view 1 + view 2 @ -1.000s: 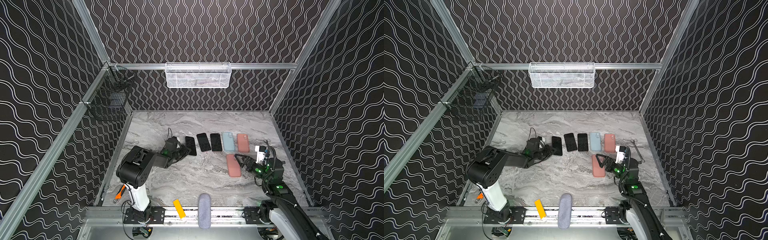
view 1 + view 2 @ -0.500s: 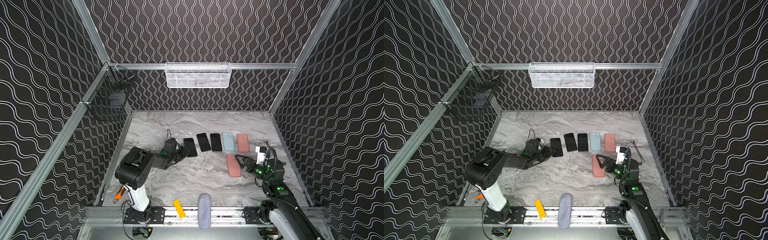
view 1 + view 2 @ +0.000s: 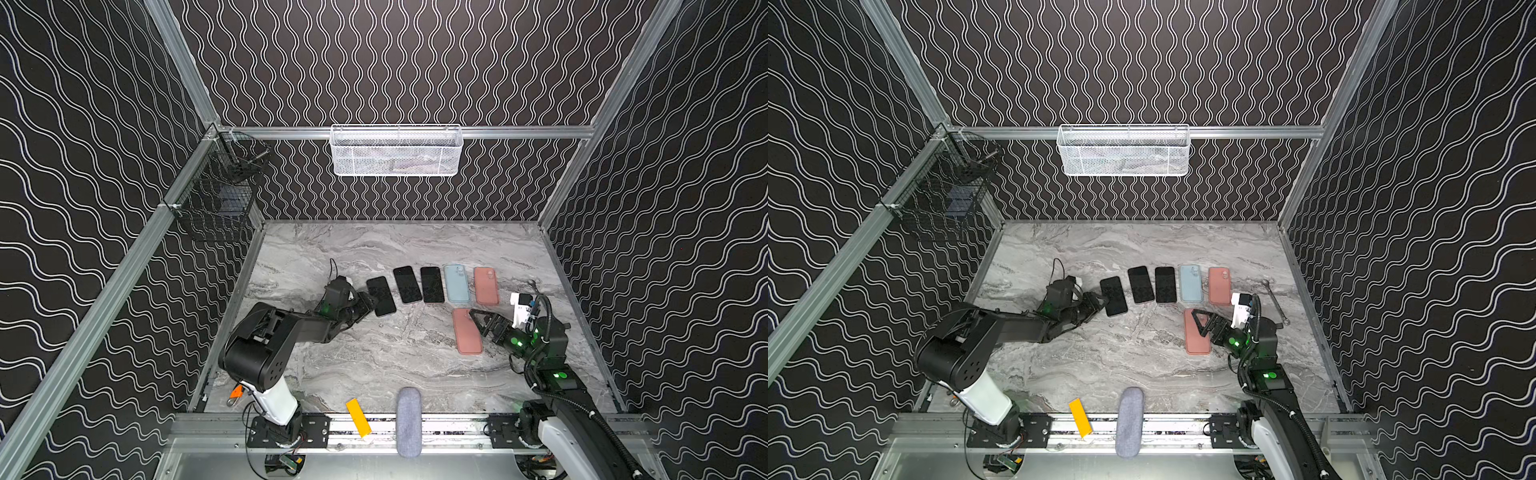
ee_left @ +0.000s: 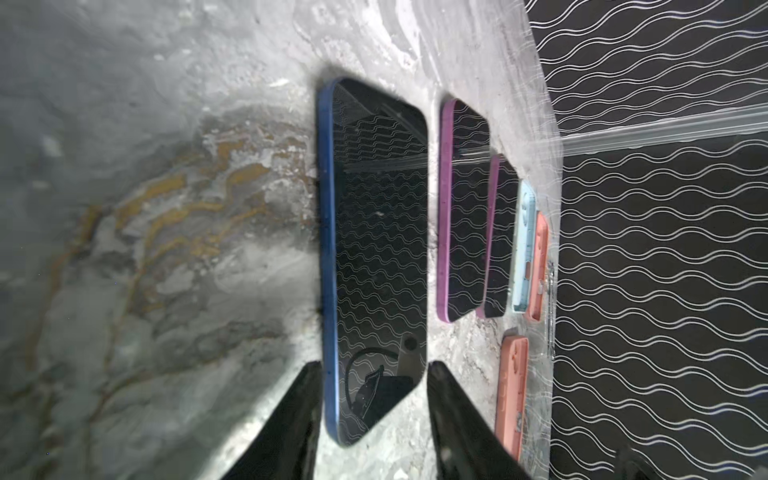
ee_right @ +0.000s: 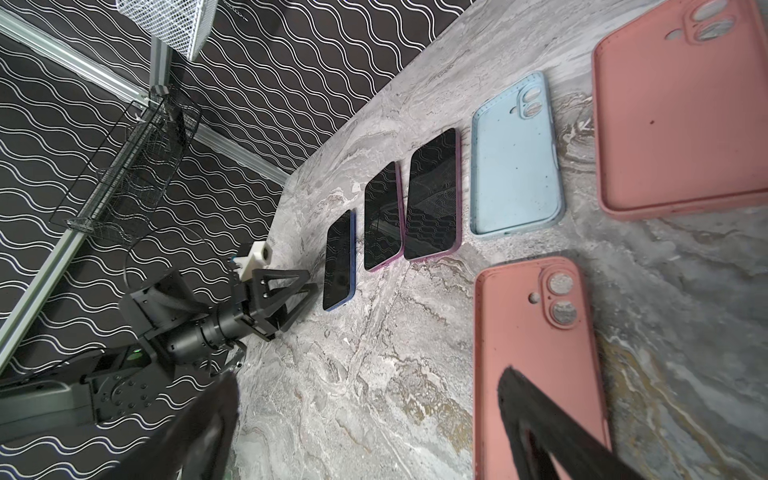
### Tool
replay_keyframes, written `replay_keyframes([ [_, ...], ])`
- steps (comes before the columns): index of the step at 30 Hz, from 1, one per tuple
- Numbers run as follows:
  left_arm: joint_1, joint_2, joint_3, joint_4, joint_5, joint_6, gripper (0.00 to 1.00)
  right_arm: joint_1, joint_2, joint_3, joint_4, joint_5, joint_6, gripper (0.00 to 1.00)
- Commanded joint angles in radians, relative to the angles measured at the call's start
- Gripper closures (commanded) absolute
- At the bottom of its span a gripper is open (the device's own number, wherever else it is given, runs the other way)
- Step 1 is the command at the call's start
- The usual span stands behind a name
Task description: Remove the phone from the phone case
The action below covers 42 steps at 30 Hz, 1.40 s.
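Left pincer [image 4: 372, 365] has loosened off the blue phone [image 4: 374, 232], jaws now flanking it; right pincer [image 5: 365, 372] stays spread wide.

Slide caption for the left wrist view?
Left end effector flanks the blue-edged phone lying screen-up on the marble table.

No readable text, none on phones [image 3: 380, 296], none on phone cases [image 3: 468, 331]

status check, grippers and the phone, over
Left gripper open, jaws flanking near end of blue phone. Right gripper open over nearer pink case. Phone bare, flat on table. Nothing in the way.
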Motion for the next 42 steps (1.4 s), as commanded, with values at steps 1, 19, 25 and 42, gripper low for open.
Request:
replay_keyframes([
  [1, 0.008, -0.044, 0.007, -0.032, -0.016, 0.013, 0.51, 0.0, 0.017, 0.015, 0.026, 0.012, -0.012, 0.02],
  [19, 0.031, -0.529, 0.284, -0.74, -0.375, 0.457, 0.1, -0.001, 0.052, 0.168, -0.085, 0.162, -0.211, 0.02],
  [25, 0.037, -0.633, 0.239, -0.743, -0.523, 0.463, 0.08, -0.001, 0.033, 0.249, -0.107, 0.236, -0.287, 0.02],
  [42, 0.039, -0.774, 0.127, -0.607, -0.767, 0.528, 0.01, -0.001, 0.123, 0.405, -0.089, 0.365, -0.357, 0.02],
])
